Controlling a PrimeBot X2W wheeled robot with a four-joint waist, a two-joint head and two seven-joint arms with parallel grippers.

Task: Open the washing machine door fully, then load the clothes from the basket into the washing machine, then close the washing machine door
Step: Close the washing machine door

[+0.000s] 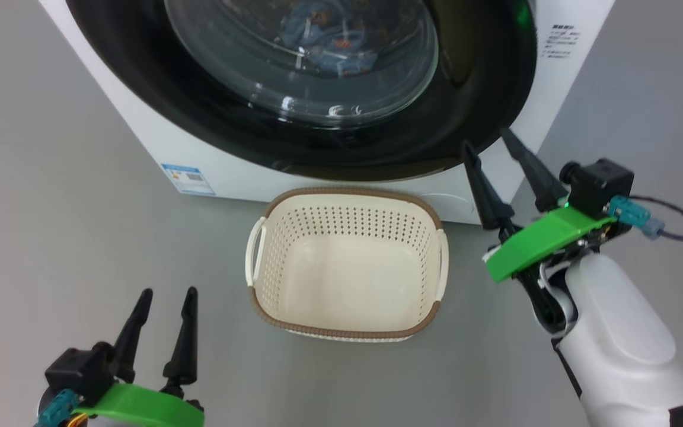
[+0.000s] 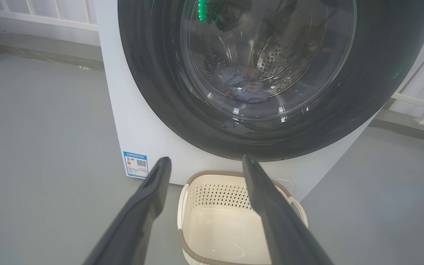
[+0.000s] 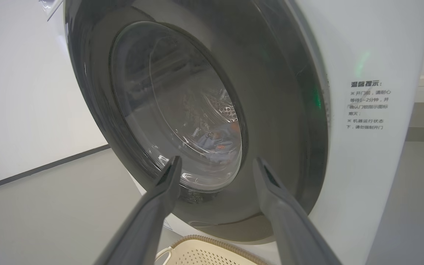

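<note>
The glossy black washing machine door (image 1: 211, 112) lies shut against the white washing machine (image 1: 140, 124). Through its glass porthole the light blue clothes (image 1: 326, 41) lie in the steel drum, also seen as clothes (image 2: 245, 90) and clothes (image 3: 215, 141). The cream basket (image 1: 347, 267) with a brown rim stands empty on the floor in front of the machine, basket (image 2: 230, 221). My right gripper (image 1: 487, 148) is open, its tips near the door's lower right edge. My left gripper (image 1: 169, 293) is open, left of the basket; my left gripper (image 2: 206, 160) points at the door.
Grey floor (image 1: 51, 237) surrounds the machine. A blue label (image 1: 190, 178) sits low on the machine's front. White railing (image 2: 39, 14) runs behind the machine. A printed notice (image 3: 368, 105) is on the machine's right front.
</note>
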